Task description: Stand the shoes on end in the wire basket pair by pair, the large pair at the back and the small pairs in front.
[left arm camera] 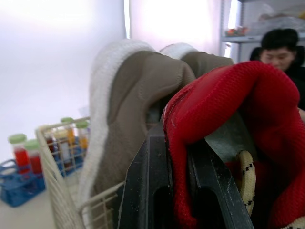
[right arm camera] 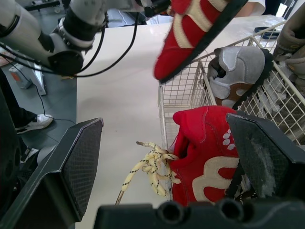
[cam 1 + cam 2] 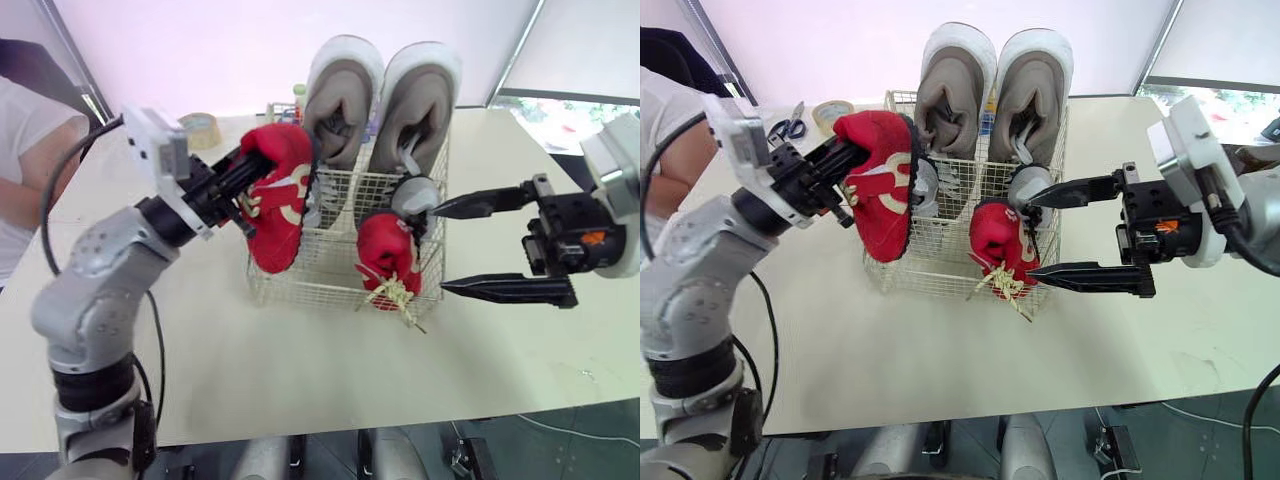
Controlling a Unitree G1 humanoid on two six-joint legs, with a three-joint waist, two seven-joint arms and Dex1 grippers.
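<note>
A white wire basket stands on the table with two large beige shoes on end in its back row. My left gripper is shut on a small red shoe, which hangs toe down over the basket's front left corner. The other red shoe stands in the front right compartment, its laces spilling over the wire. A small grey shoe sits just behind it. My right gripper is open at the basket's right side, level with that red shoe and touching nothing.
A tape roll and scissors lie behind the basket to the left. A blue rack of small bottles stands behind the basket. A person in white sits at the table's left edge. The cream table runs to its front edge.
</note>
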